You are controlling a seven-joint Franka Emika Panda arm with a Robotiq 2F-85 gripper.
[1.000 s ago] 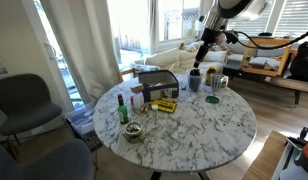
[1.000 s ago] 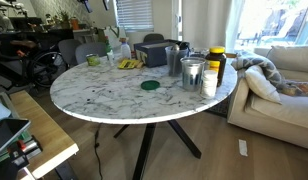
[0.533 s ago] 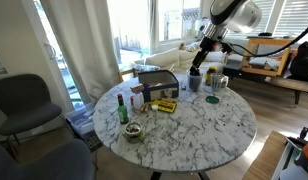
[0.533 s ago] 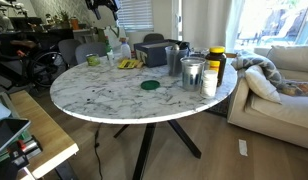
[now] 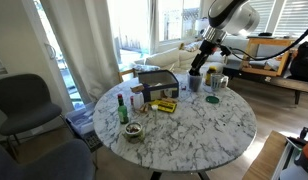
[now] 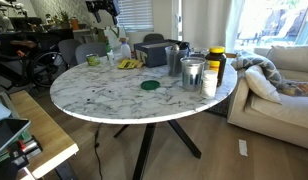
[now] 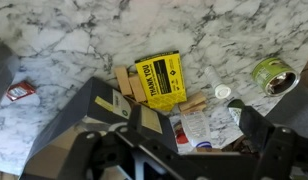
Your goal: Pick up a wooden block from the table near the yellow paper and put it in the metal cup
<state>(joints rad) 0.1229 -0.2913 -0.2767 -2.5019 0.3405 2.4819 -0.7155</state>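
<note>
Your dark two-finger gripper point(image 7: 179, 125) hangs empty, fingers apart. The small tan wooden block point(image 7: 127, 85) beside the flat bright-yellow paper point(image 7: 160, 80) looks light and rigid; grip it across its narrow sides.

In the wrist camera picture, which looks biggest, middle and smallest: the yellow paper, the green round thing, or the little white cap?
1. yellow paper: clearly the biggest.
2. green round thing: next, though it may stand taller and nearer the camera, which would make it look bigger.
3. little white cap: smallest.
</note>
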